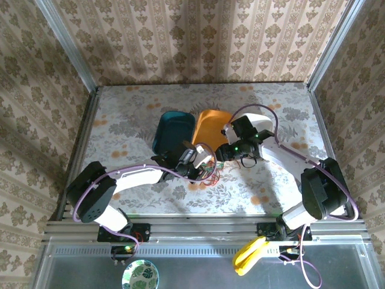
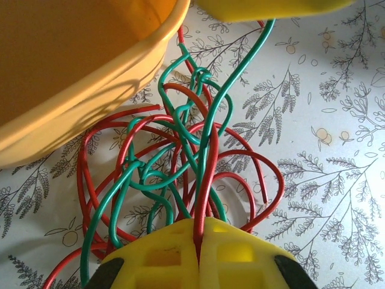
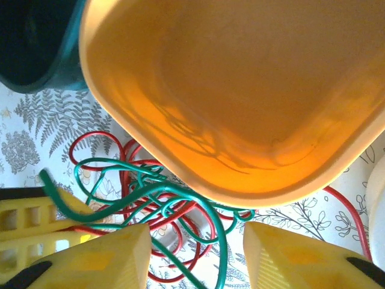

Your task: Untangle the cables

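Note:
A tangle of thin red and green cables (image 2: 180,150) lies on the floral table just in front of the orange bin (image 2: 72,72). My left gripper (image 2: 198,241) is shut on a red cable (image 2: 207,174) that runs straight up out of its yellow fingertips. My right gripper (image 3: 195,256) is open and hovers over the same tangle (image 3: 150,192), with a green cable (image 3: 221,241) passing between its fingers, untouched. From above, the left gripper (image 1: 201,162) and right gripper (image 1: 221,153) meet over the cables (image 1: 208,170). A bit of black cable is visible.
The orange bin (image 1: 213,125) and a teal bin (image 1: 173,132) sit side by side just beyond the tangle. Open table lies to the left, right and front. Patterned walls and metal rails (image 1: 90,96) enclose the table.

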`<action>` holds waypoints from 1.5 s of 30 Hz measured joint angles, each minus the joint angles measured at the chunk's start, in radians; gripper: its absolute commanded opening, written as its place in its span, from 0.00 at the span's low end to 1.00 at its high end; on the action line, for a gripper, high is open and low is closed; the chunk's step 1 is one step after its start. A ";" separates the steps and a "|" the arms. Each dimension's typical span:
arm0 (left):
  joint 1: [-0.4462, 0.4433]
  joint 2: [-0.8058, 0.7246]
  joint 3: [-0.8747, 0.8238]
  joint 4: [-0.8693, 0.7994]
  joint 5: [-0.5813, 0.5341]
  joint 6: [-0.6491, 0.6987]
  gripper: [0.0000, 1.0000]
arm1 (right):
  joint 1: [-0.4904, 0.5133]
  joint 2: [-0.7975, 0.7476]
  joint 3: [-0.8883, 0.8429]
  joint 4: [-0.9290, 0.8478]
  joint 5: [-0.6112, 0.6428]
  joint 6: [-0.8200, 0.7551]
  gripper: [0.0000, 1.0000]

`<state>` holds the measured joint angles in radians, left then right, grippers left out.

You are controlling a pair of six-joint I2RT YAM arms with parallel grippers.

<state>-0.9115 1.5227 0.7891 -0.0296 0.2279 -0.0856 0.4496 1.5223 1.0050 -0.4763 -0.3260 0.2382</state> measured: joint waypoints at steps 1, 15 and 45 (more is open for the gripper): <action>-0.003 -0.003 0.000 0.000 0.000 0.000 0.00 | 0.000 0.007 0.000 0.000 0.000 -0.003 0.37; -0.003 -0.037 -0.006 0.054 0.003 -0.001 0.00 | -0.039 -0.089 -0.003 0.071 -0.041 0.057 0.02; 0.017 -0.030 -0.067 0.062 0.002 -0.027 0.27 | -0.180 -0.212 -0.109 0.471 -0.250 0.511 0.00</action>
<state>-0.8948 1.4925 0.7219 0.0322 0.2302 -0.1131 0.2691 1.3098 0.8963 -0.0055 -0.5762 0.7494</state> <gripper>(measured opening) 0.268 0.080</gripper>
